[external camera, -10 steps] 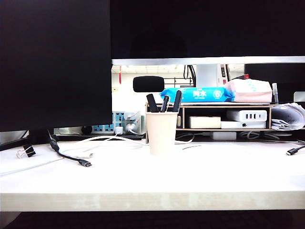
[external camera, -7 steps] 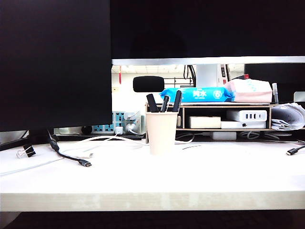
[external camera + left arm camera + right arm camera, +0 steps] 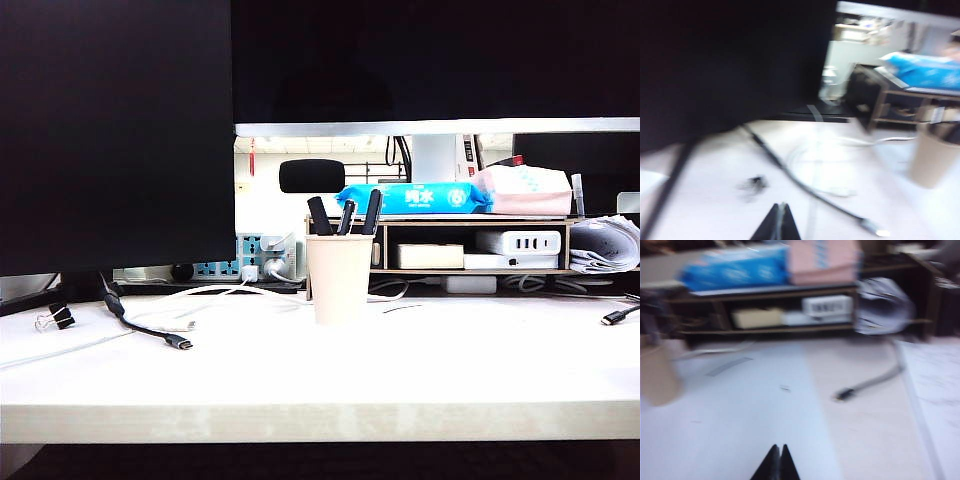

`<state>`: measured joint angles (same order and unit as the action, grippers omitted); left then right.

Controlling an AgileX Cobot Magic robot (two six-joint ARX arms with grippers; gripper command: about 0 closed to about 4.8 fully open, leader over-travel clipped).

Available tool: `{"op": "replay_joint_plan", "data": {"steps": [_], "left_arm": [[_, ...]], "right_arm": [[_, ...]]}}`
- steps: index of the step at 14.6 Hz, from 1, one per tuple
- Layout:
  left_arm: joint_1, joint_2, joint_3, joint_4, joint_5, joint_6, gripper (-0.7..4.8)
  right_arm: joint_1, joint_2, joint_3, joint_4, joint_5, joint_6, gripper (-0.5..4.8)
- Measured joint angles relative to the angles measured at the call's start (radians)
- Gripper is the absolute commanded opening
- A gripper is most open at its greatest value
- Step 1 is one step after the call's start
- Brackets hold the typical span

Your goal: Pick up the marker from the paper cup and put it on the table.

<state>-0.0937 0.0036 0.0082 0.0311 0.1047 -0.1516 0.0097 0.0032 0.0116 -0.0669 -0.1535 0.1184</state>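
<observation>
Left end effector [image 3: 779, 220] tips pressed together, right end effector [image 3: 778, 461] tips likewise closed, both empty, above the desk.

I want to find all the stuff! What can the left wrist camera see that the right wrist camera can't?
Only the left wrist view shows the shut left gripper and a binder clip. Only the right wrist view shows the shut right gripper, a pink pack and a white charger. Both show the paper cup, the blue wipes pack and the table.

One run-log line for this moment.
marker: in paper cup | left end effector: shut, empty, above table | right end effector: shut, empty
</observation>
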Motion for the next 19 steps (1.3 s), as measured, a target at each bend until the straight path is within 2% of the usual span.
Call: {"op": "replay_joint_plan", "data": {"steps": [4,6,7,8,12,14,16,19], "left_arm": [[0.0,0.0,0.0,0.014,0.034,-0.061,-0.05],[0.0,0.0,0.0,0.021,0.023,-0.248,-0.05],[0.0,0.0,0.0,0.019,0.009,-0.3,-0.05],[0.0,0.0,0.0,0.018,0.024,-0.314,-0.05],[0.0,0.0,0.0,0.018,0.197,-0.317,-0.05],[0.0,0.0,0.001,0.039,0.227,-0.326,-0.05],[0.0,0.0,0.003,0.064,0.229,-0.376,-0.05],[0.0,0.0,0.009,0.063,0.234,-0.381,-0.05]], "right_arm": [[0.0,0.0,0.0,0.001,-0.032,0.061,-0.06],[0.0,0.0,0.0,0.001,-0.05,0.093,-0.06],[0.0,0.0,0.0,0.001,-0.053,0.095,-0.06],[0.0,0.0,0.0,0.001,-0.065,0.097,-0.06],[0.0,0.0,0.006,0.002,-0.086,0.154,-0.06],[0.0,0.0,0.028,0.014,-0.086,0.154,-0.06],[0.0,0.005,0.05,0.017,-0.086,0.153,-0.06],[0.0,0.041,0.091,0.052,-0.086,0.152,-0.06]]}}
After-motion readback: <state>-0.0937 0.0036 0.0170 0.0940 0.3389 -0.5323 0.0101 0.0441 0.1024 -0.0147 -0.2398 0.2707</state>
